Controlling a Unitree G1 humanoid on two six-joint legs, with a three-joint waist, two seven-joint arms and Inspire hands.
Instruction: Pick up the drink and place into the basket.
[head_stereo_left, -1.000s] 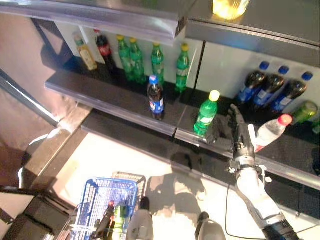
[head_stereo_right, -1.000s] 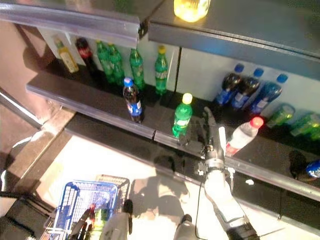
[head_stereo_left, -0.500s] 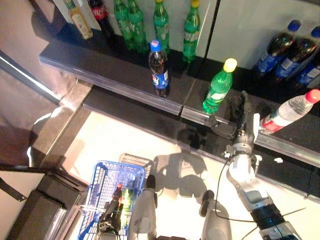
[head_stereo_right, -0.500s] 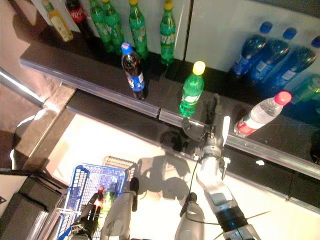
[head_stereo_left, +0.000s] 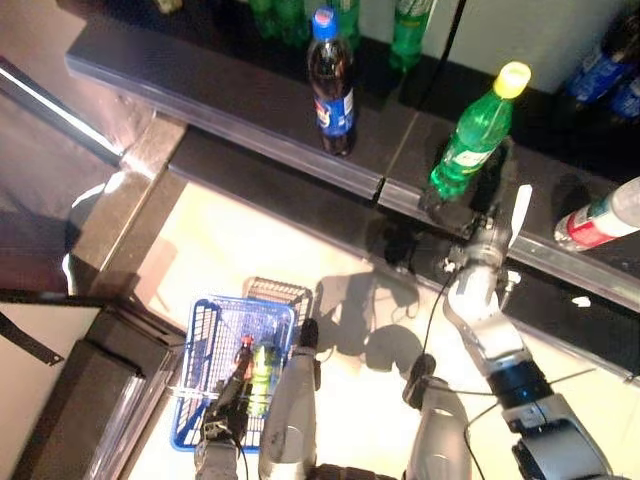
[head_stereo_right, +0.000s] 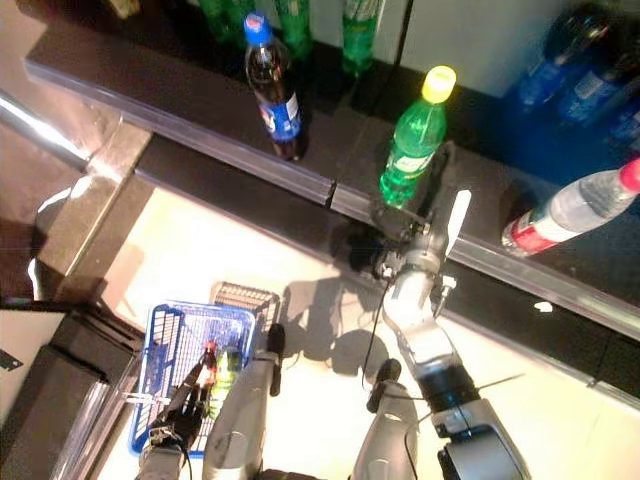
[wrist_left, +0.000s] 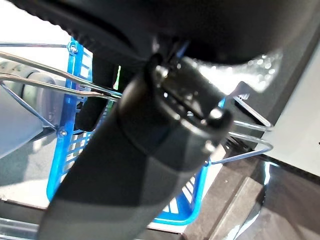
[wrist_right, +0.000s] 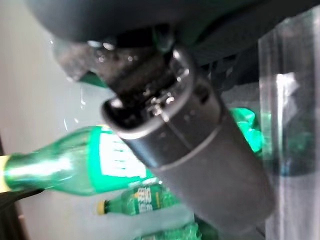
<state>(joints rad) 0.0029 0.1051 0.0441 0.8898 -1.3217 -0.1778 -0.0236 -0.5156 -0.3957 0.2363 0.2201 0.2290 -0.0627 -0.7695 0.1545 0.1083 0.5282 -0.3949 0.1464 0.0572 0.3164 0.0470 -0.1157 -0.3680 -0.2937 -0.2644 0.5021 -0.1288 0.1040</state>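
Observation:
A green bottle with a yellow cap (head_stereo_left: 470, 145) stands upright at the front edge of the dark lower shelf (head_stereo_left: 230, 90). My right hand (head_stereo_left: 482, 248) reaches up to its base, fingers straight beside the bottle's foot, the dark thumb standing apart on its left. The bottle also shows close past the hand in the right wrist view (wrist_right: 75, 167). My left hand (head_stereo_left: 214, 442) is shut on the thin wire handles of the blue basket (head_stereo_left: 200, 340), which hangs low at the left with bottles in it. The basket also shows in the left wrist view (wrist_left: 75, 150).
A dark cola bottle with a blue cap (head_stereo_left: 332, 85) stands on the shelf left of the green one. A clear bottle with a red label (head_stereo_left: 600, 220) leans at the right. More green bottles (head_stereo_right: 360, 20) stand at the back. A dark cabinet (head_stereo_left: 90, 400) is at the lower left.
The camera has tipped down, so the whole scene has shifted. My right hand has come closer to the base of the green bottle. The basket still hangs from my left hand.

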